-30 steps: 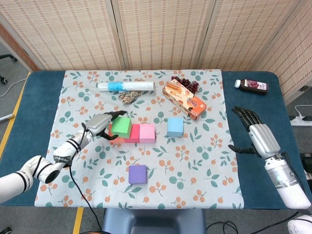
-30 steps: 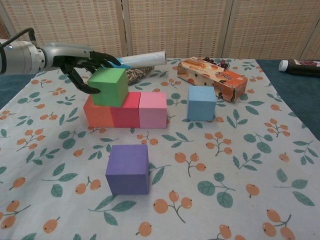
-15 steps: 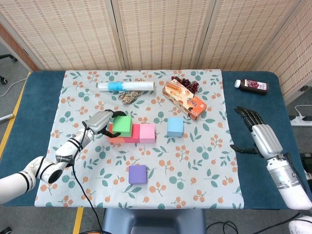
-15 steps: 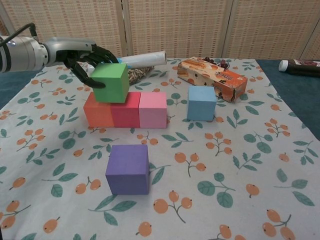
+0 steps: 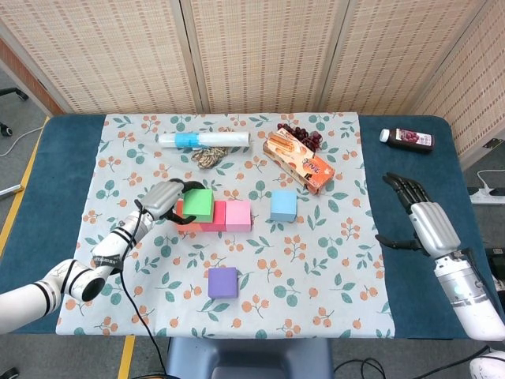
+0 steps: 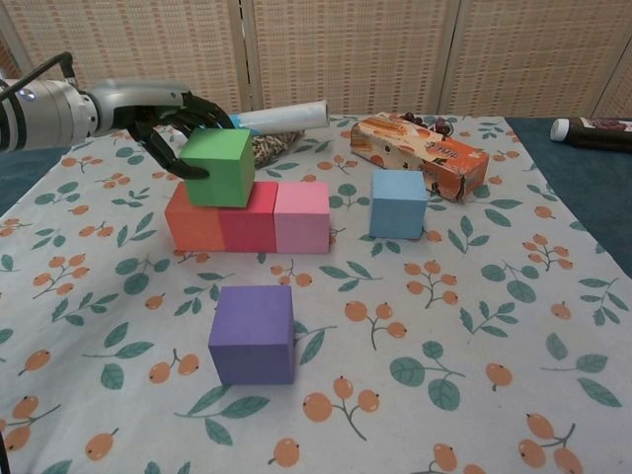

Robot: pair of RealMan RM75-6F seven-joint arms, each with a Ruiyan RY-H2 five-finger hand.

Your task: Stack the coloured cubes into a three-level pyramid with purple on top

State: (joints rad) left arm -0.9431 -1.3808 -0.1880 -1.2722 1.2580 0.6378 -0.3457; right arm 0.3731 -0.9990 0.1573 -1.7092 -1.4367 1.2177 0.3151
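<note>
Chest view: base row of orange cube (image 6: 194, 221), red cube (image 6: 247, 218) and pink cube (image 6: 301, 217), touching in a line. Green cube (image 6: 218, 167) sits over the orange-red seam, my left hand (image 6: 170, 112) holding it with fingers wrapped round its far and left sides. Blue cube (image 6: 399, 203) stands apart to the right; purple cube (image 6: 253, 334) near the front. Right hand (image 5: 422, 219) empty, fingers spread, off the cloth. I judge green wants squaring flush before I let go, fingers lifting straight off.
</note>
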